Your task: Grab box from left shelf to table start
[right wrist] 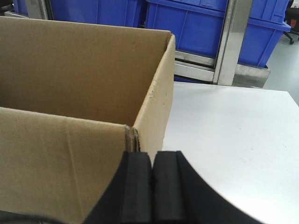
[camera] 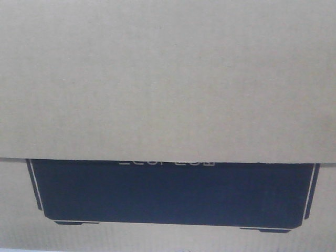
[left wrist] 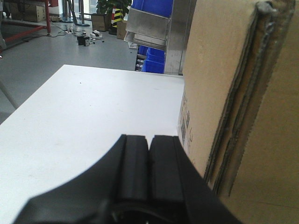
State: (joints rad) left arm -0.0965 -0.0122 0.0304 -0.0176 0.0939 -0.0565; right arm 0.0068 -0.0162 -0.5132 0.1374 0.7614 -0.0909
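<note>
The brown cardboard box [camera: 168, 79] fills the front view, its dark blue printed panel [camera: 168, 194] low on the near face. It stands on a white table [left wrist: 84, 116]. In the left wrist view the box [left wrist: 219, 70] rises just right of my left gripper [left wrist: 149, 137], whose jaws are shut with nothing between them. In the right wrist view the open-topped box [right wrist: 70, 70] is to the left, and my right gripper [right wrist: 153, 153] is shut and empty at its near right corner. I cannot tell whether either gripper touches the box.
Metal racking [right wrist: 233, 42] with blue bins [right wrist: 201, 23] stands behind the table and also shows in the left wrist view [left wrist: 149, 28]. Bare white tabletop [right wrist: 233, 130] lies right of the box. Grey floor [left wrist: 37, 60] with clutter lies beyond the table's left edge.
</note>
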